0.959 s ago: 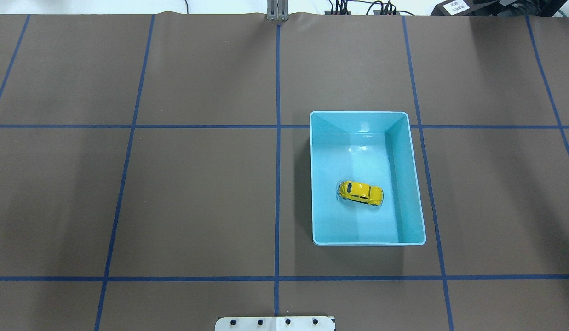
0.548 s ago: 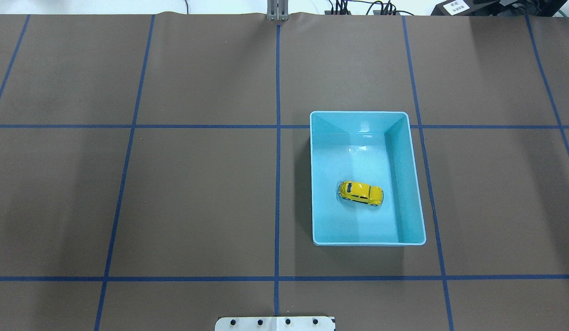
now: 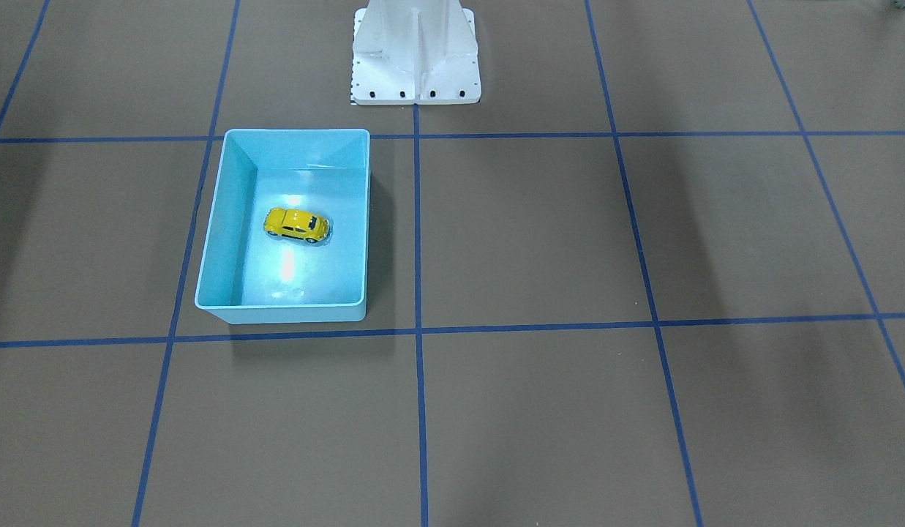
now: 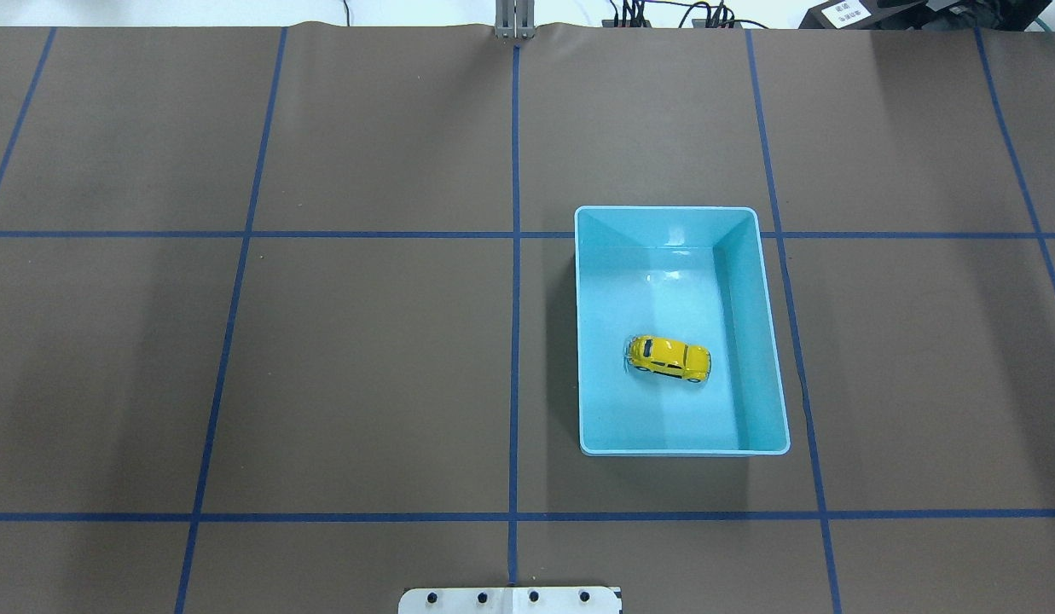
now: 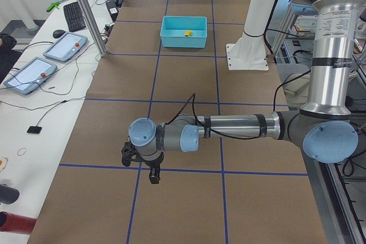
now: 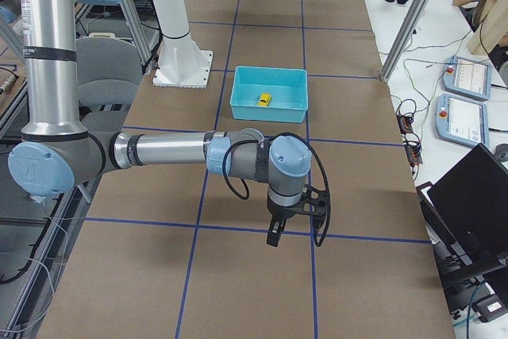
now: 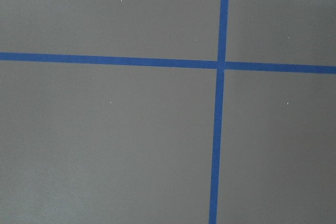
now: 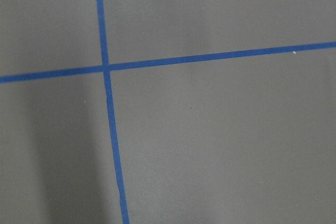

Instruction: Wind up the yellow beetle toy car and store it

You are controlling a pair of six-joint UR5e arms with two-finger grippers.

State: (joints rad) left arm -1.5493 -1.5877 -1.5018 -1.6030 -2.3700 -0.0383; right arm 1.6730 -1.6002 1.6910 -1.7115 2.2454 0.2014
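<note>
The yellow beetle toy car stands on its wheels inside the light blue bin, near the bin's middle and apart from its walls. The car and bin also show in the front-facing view, and far off in both side views. My left gripper hangs well above the bare table, far from the bin. My right gripper hangs the same way at the other end. Both show only in the side views, and both are open. Both wrist views show only brown table and blue tape.
The white robot pedestal stands at the table's robot side. Blue tape lines divide the brown table into squares. Tablets and a keyboard lie on the side bench; a laptop sits beyond the table's edge.
</note>
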